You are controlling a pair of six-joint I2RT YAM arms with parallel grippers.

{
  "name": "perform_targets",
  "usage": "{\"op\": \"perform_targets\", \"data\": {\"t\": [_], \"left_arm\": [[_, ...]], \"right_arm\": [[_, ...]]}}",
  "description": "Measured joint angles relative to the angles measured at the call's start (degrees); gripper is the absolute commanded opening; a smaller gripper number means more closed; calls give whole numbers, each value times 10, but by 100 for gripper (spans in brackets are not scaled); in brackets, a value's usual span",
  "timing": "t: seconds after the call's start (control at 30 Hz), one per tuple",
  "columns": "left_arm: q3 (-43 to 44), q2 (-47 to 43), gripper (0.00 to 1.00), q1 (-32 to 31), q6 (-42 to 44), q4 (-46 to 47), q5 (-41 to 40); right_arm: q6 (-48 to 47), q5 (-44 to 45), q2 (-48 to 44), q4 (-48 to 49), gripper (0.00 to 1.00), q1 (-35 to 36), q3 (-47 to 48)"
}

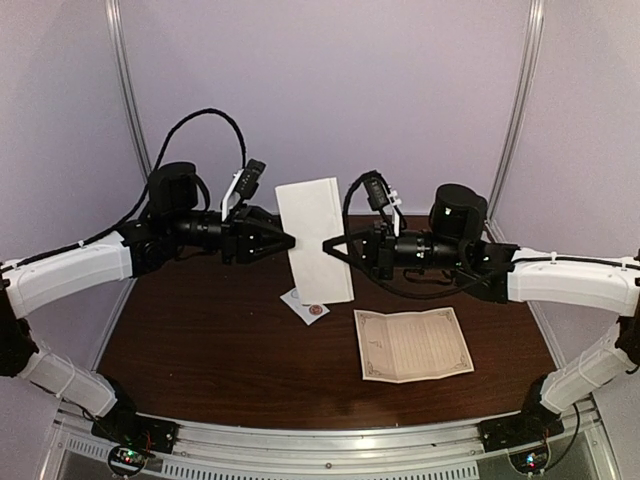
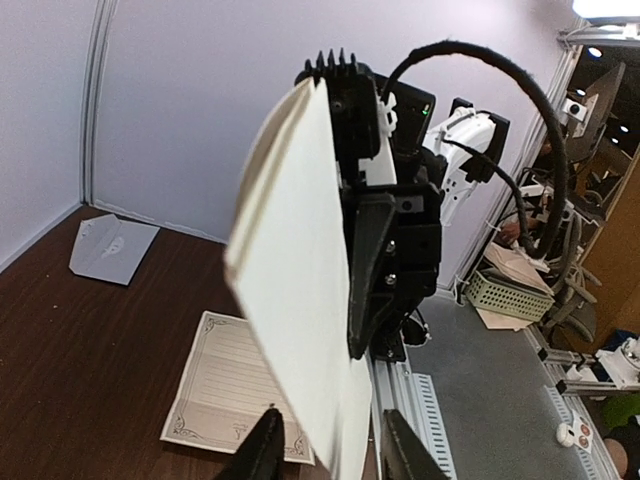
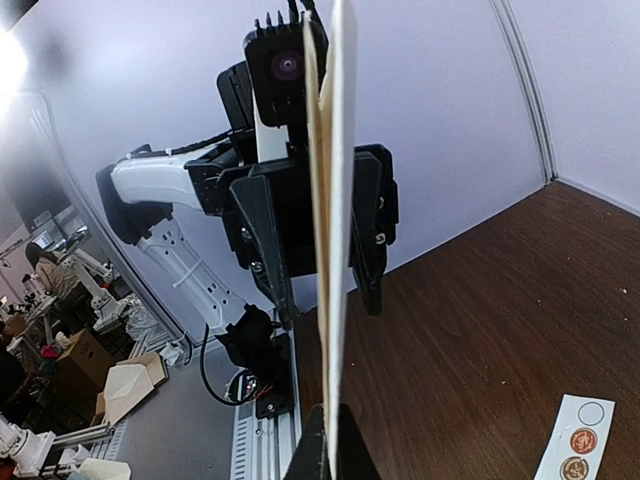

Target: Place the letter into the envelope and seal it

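**Letter upright, envelope far back**

The right gripper [image 1: 329, 246] pinches the folded letter [image 1: 310, 212] by its right edge, long axis upright. The left gripper [image 1: 287, 241] straddles the left edge, jaws parted. The envelope [image 2: 110, 248] lies flat by the far wall — beyond both.

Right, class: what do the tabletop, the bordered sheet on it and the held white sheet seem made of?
Tabletop: dark wood or wood-look laminate, smooth, faint sheen. Bordered sheet: cream matte paper, thin, creased down the middle. Held white sheet: probably folded paper, layered edges showing.
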Motion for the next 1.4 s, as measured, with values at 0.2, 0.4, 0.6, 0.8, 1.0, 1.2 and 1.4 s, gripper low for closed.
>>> {"op": "perform_targets", "data": {"t": [0.2, 0.4, 0.6, 0.8, 1.0, 1.2, 1.4], "left_arm": [[-4, 10, 0, 0, -18, 20, 16], [-5, 7, 0, 2, -17, 11, -25], [0, -16, 0, 75, 9, -73, -124], [-1, -41, 0, 147, 40, -137, -268], [-12, -73, 0, 147, 64, -164, -343], [-16, -76, 0, 147, 64, -169, -356], [-21, -79, 0, 147, 70, -174, -363]], "right_arm": [[16, 5, 0, 30, 9, 0, -2], [18, 56, -2, 3, 83, -1, 1], [-2, 209, -29, -139, 95, -36, 23], [6, 364, -21, -273, 97, -139, 65], [7, 416, 66, -328, 97, -247, 92], [-5, 404, 181, -331, 97, -335, 117], [-25, 376, 273, -316, 96, -380, 176]]}}
